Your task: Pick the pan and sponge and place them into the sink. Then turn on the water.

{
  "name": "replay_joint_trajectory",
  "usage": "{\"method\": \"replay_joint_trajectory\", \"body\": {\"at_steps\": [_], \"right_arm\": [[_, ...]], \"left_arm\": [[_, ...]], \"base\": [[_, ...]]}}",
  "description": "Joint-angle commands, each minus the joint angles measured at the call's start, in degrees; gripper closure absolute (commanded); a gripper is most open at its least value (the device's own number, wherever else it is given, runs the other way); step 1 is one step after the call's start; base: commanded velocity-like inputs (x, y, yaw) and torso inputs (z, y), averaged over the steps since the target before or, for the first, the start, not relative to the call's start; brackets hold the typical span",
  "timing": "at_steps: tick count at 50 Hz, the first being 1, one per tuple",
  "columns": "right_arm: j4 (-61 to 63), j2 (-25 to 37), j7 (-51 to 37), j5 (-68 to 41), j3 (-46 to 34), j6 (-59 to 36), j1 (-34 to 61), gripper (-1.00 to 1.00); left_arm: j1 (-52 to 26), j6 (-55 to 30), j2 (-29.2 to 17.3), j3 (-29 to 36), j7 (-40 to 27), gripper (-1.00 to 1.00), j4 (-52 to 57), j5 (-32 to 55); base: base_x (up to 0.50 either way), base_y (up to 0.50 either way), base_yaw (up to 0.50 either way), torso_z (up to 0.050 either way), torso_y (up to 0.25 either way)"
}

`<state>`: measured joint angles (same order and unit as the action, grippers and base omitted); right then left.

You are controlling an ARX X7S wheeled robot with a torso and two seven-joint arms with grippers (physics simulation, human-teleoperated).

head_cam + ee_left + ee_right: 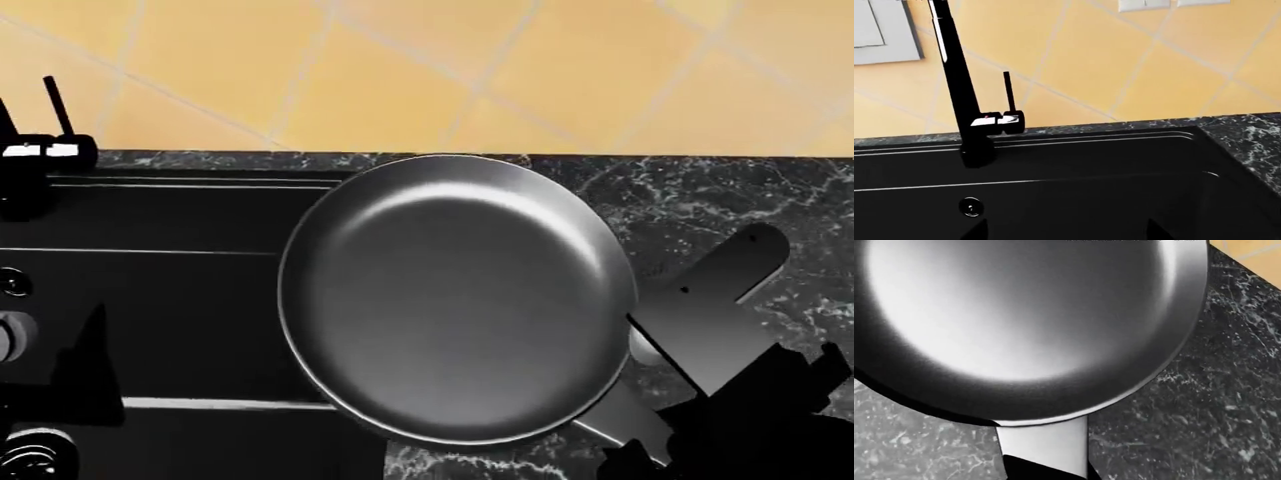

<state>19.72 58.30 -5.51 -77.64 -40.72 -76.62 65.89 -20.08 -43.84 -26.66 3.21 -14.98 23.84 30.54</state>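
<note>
So the desk (747, 190) here is a dark marbled stone slab, black with white veining, and behind it runs a wall (441, 70) of warm yellow-orange tiles with pale grout lines set on a diagonal. In the left wrist view there's also a grey panel (881, 32) on the wall and a couple of white plates (1144, 4) near the frame edge.

The sink (174, 215) is a glossy black basin sunk into the desk, over on the left of the head view. The faucet (954, 75) stands tall at its back rim, with a thin black lever (1008, 90) sticking straight up from a chrome joint (994, 120). No stream is running. A small round overflow hole (971, 206) sits on the back wall of the basin.

The pan (454, 295) is huge in frame. In the head view it overlaps the sink's right edge, partly above the basin and partly above the stone, with its shiny inside facing up. Its flat grey handle (1044, 447) points toward the right claw (747, 430), which is clenched on the handle's end, the dark fingers (1044, 469) wrapping it in the right wrist view.

The left claw (1061, 231) only shows as two dark tips spread apart at the frame edge, nothing between them, hanging above the basin.
</note>
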Motion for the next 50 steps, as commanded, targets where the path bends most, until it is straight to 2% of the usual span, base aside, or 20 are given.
{"method": "replay_joint_trajectory", "body": {"at_steps": [1, 14, 22, 27, 34, 50], "right_arm": [[0.5, 0.1, 0.2, 0.9, 1.4, 0.2, 2.4, 1.00], [-0.1, -0.4, 0.4, 1.9, 1.2, 2.0, 1.7, 1.00], [-0.3, -0.4, 0.4, 2.2, 0.9, 2.7, 1.2, 1.00], [-0.5, -0.5, 0.5, 2.4, 0.6, 3.4, 0.4, 1.00], [-0.9, -0.5, 0.2, 2.7, 0.3, 3.7, 0.0, 1.00], [0.0, -0.2, 1.1, 2.9, -0.6, 4.1, -0.7, 1.00]], "left_arm": [[0.2, 0.2, 0.0, 0.0, -0.2, -1.00, 0.1, 0.1], [0.8, 0.7, -0.8, -0.9, 0.3, -1.00, -0.1, 0.7], [1.0, 1.1, -0.6, -0.8, 0.2, -1.00, -0.4, 0.5], [1.2, 1.4, -0.6, -0.7, 0.3, -1.00, -0.7, 0.5], [1.2, 1.4, -0.9, -1.0, 0.3, -1.00, -0.7, 0.7], [1.6, 1.8, -1.1, -1.1, 0.3, -1.00, -0.7, 0.8]], "base": [[-0.38, 0.50, 0.00, 0.010, 0.000], [-0.44, 0.41, 0.00, 0.000, 0.001], [-0.15, 0.50, 0.00, 0.001, 0.000], [0.02, 0.50, 0.00, 0.000, 0.002], [0.39, 0.41, 0.00, 0.000, 0.001], [0.23, 0.17, 0.00, 0.001, 0.002]]}}
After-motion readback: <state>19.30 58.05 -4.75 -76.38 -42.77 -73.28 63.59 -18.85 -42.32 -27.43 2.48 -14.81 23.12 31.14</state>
